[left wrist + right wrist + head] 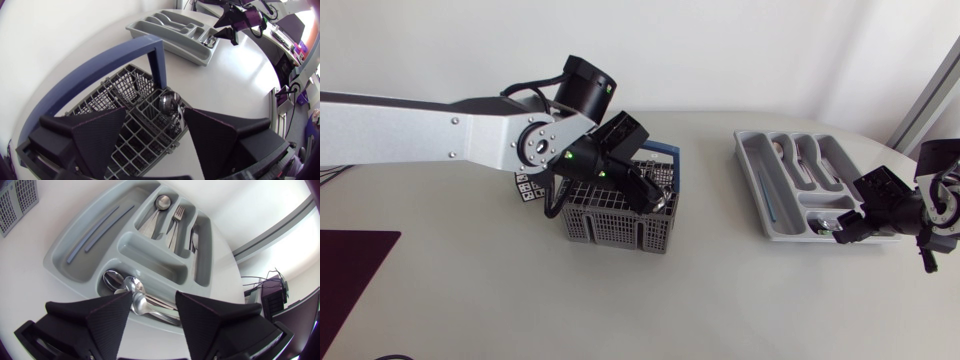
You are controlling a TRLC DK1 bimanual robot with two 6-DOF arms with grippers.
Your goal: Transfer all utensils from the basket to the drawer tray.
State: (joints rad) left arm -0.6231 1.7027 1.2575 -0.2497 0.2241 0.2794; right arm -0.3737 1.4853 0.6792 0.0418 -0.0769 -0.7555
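The left gripper is hanging just above the grey wire cutlery basket, its two broad fingers standing well apart and clamping nothing; right under the gap, a cluster of steel spoons is standing bowl-up in one of the basket's corner compartments, beside the foot of the blue handle arching over the basket; I cannot tell whether other compartments are holding anything.

Farther across the white table, the grey drawer tray is lying well apart from the basket; the right gripper is hovering over its short cross compartment, fingers apart and empty; several spoons are lying in that compartment, one bowl sitting just beside a fingertip, which looks to me like a delivery just let go. Beyond them, the long slots are holding a single spoon, a fork, a knife and two slim blue-grey sticks.

To my eye the job is running mid-way: the tray is filling, yet the basket is not emptied; the step in hand seems to be the left arm's next pick. That calls for lowering the open fingers around one spoon alone, closing on its bowl or neck, then lifting straight up so that the handle and the neighbouring spoons are not snagging.
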